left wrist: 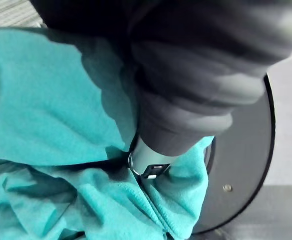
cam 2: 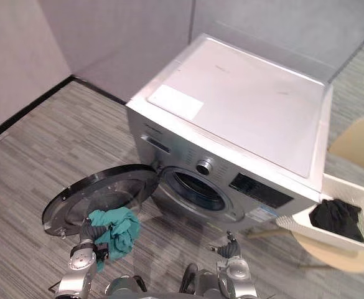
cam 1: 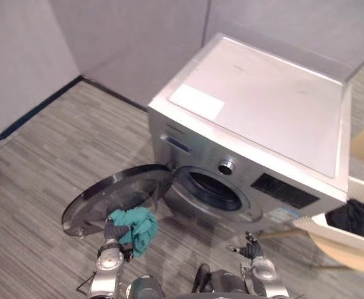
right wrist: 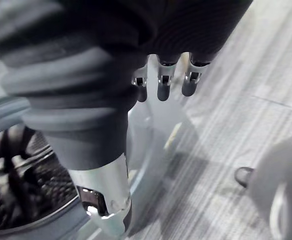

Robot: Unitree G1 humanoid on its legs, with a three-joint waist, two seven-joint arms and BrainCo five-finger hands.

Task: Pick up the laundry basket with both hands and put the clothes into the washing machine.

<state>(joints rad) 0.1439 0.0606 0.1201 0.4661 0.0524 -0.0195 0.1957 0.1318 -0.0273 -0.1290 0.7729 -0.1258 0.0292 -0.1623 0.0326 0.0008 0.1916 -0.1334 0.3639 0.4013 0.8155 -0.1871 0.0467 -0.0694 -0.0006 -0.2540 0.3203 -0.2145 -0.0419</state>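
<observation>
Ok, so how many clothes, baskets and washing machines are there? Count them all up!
Clothes: 2, a teal cloth held in the left hand and a black cloth in the basket.
Baskets: 1, the white basket.
Washing machines: 1, the washing machine with its door open.
Total: 4.

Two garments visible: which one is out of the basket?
The teal garment, bunched in the left hand; the black garment lies in the white basket.
</observation>
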